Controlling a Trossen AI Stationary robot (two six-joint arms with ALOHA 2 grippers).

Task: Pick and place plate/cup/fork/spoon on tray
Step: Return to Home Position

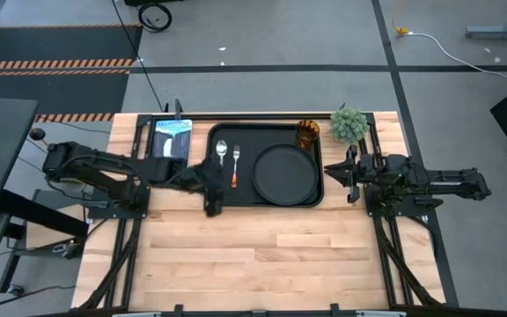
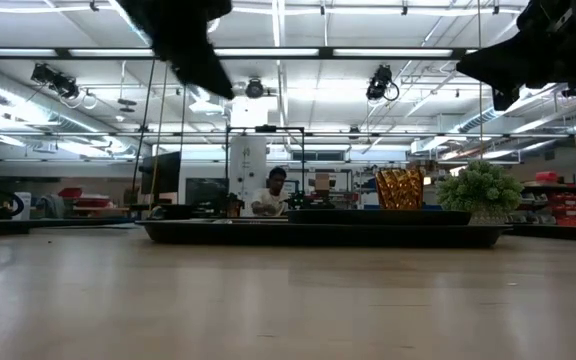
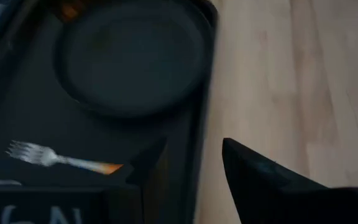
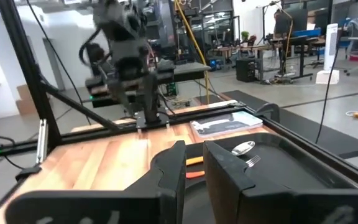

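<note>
I see the round matte black plate [image 1: 283, 173], amber cup [image 1: 307, 134], orange-handled fork [image 1: 235, 164] and spoon [image 1: 222, 151] all on the rectangular black tray [image 1: 266, 202]. My left gripper [image 1: 211, 195] hangs spread and empty over the tray's near rim; I'd lift clear without snagging. Right gripper [image 1: 350, 170] waits, parted.

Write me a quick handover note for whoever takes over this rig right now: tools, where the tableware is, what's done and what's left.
Left tool: open, empty, over the tray's near rim.
Right tool: open, empty, just off the tray's right edge.
On the tray: spoon and fork side by side at the left, plate at the right, cup in the far right corner.
Done: all four pieces sit on the tray.
Left: nothing to place; probably just pull both arms back.
</note>
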